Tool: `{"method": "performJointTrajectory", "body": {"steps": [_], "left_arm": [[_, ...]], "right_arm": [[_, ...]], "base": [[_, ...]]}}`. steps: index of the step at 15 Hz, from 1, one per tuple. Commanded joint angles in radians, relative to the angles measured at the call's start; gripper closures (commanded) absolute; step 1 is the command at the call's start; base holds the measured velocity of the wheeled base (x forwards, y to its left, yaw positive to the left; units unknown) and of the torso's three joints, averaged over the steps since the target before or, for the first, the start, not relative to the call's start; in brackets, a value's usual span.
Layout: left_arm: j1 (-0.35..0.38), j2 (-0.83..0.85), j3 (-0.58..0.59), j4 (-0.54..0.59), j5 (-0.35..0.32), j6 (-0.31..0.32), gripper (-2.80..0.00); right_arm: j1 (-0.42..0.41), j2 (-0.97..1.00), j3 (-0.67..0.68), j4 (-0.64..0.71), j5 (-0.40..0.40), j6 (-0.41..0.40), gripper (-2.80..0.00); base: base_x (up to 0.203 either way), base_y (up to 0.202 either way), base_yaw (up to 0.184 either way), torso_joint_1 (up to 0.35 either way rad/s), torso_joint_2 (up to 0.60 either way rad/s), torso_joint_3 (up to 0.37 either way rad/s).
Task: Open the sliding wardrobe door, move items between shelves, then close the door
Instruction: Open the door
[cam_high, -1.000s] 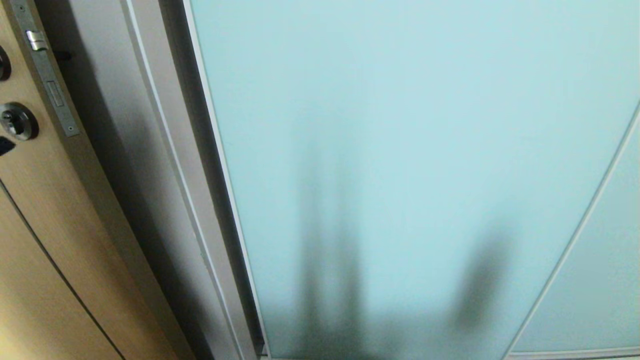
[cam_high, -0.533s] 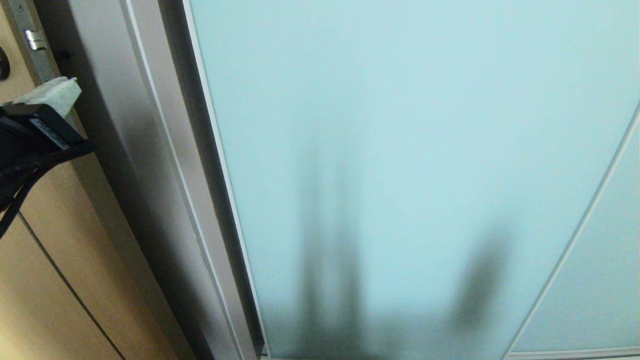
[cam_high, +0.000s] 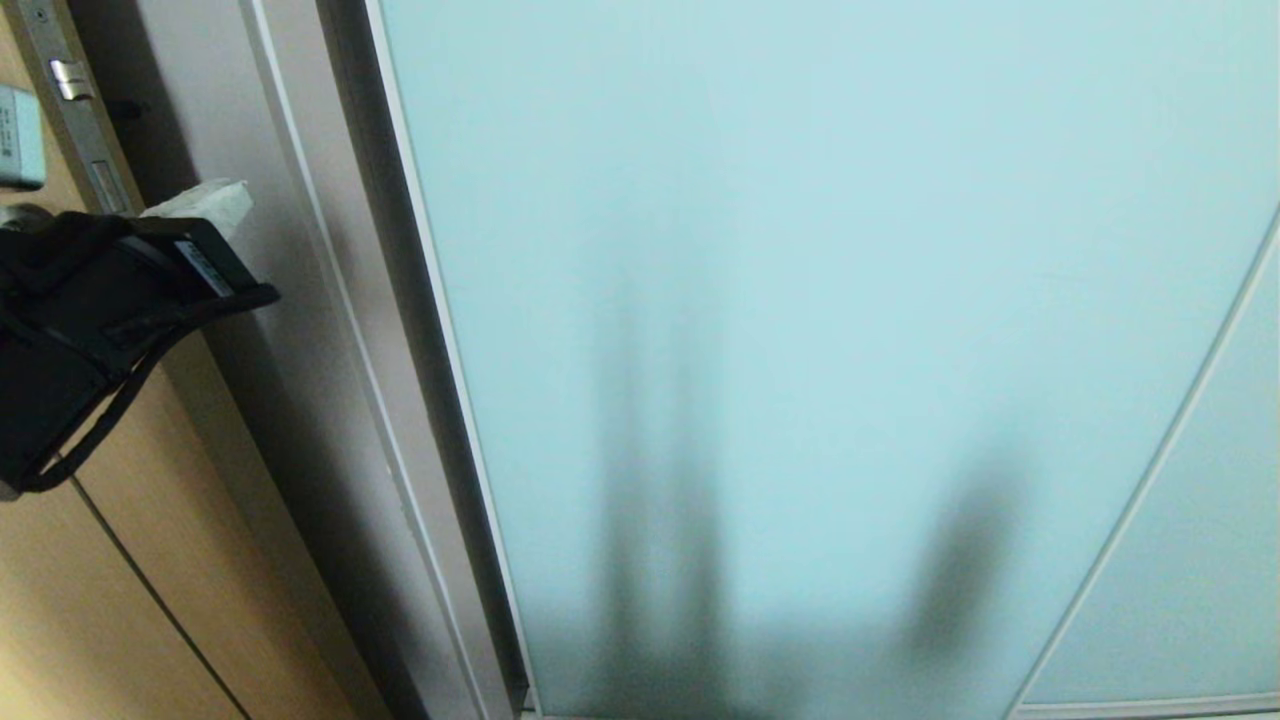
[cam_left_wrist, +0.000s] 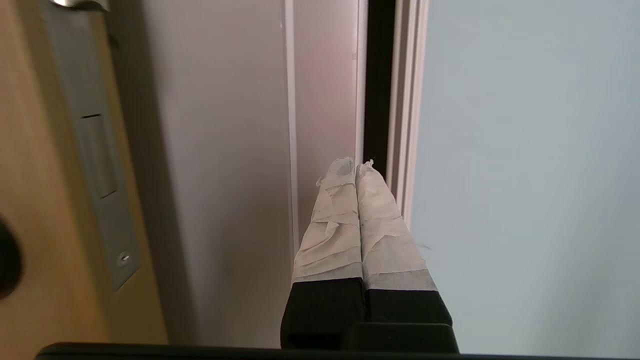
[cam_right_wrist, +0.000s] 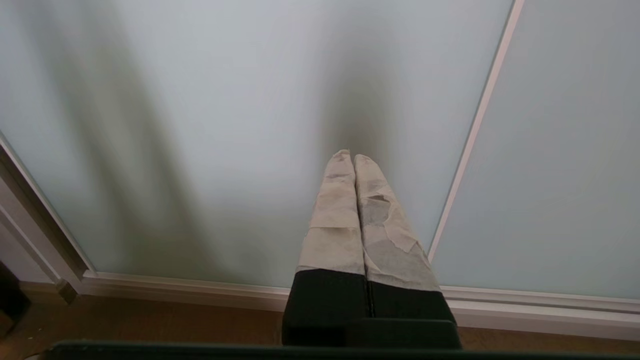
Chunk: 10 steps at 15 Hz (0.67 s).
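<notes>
Frosted aqua glass fills about the right two thirds of the head view: that is the sliding wardrobe door (cam_high: 800, 300), shut, its thin silvery frame edge (cam_high: 440, 330) running down beside a dark slot and the pale grey wardrobe side panel (cam_high: 290, 300). Nothing of the shelves or the cushion shows; only dim dark shapes behind the glass.

At the left edge of the head view sits the left gripper (cam_high: 205, 205), level with the wooden door's lock plate (cam_high: 85, 130) and apart from the glass. From its wrist camera the left gripper's taped fingertips (cam_left_wrist: 345, 175) are pressed together, holding nothing, aimed at the dark gap (cam_left_wrist: 378, 100) next to the frame. The right gripper (cam_right_wrist: 354, 159) is parked low near the door's bottom rail (cam_right_wrist: 200, 287), fingers also pressed together and empty.

A panel this tall looks heavy, stiff and slick, and the glass probably offers no purchase and could be fragile. The metal frame edge seems the sensible place: closed fingertips hooked into that gap, then a steady sideways push along the track. Jerking risks the tips slipping off the narrow frame.
</notes>
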Motion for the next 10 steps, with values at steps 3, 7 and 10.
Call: {"method": "performJointTrajectory", "body": {"steps": [3,7,10], "left_arm": [[0.001,0.088,-0.041,-0.006,-0.001,0.0,0.0],[-0.002,0.145,-0.068,-0.001,-0.003,0.001,0.0],[-0.016,0.195,-0.113,0.01,-0.004,0.001,0.0]], "right_arm": [[-0.001,0.0,0.0,-0.001,0.0,0.0,0.0],[0.001,0.0,0.001,-0.001,0.0,0.0,0.0],[0.001,0.0,0.0,-0.001,0.0,0.0,0.0]], "base": [[0.0,0.0,0.0,0.0,0.0,0.0],[0.0,0.0,0.0,0.0,0.0,0.0],[0.0,0.0,0.0,0.0,0.0,0.0]]}}
